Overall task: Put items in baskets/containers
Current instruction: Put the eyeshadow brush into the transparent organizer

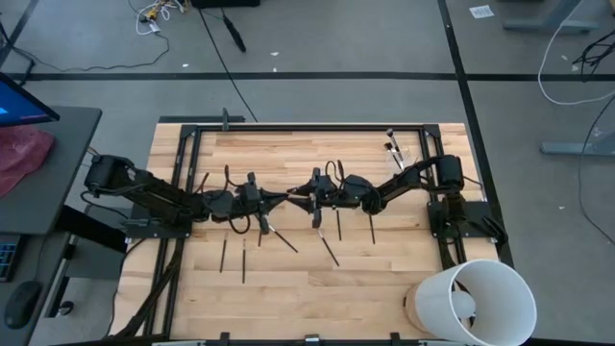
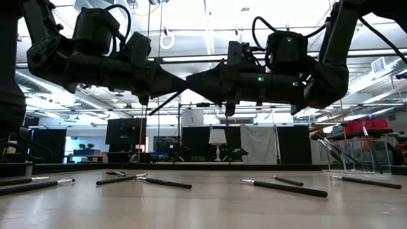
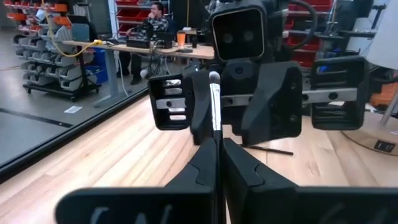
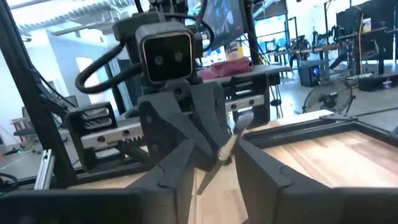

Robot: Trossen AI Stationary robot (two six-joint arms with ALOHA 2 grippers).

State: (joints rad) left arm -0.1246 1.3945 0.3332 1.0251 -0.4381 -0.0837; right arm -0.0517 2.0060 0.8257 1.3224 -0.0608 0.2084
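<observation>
Between the two hands, a brush (image 3: 215, 99) hung above the surface (image 1: 384, 279).
Left hand (image 1: 282, 198) clenched on its handle; right hand (image 1: 301, 197) stood parted around its other end. It looked light, stiff, slick: best pinched mid-handle. Other brushes (image 1: 329, 249) lay below both hands.

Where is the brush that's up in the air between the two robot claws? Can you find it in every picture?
High view: the brush is mid-table, where both arms meet.
Low view: thin slanted stick under the meeting grippers.
Left wrist view: centre, upright, pinched by the left gripper.
Right wrist view: centre, pale slanted end.
Shared landmark: the wooden table.
</observation>
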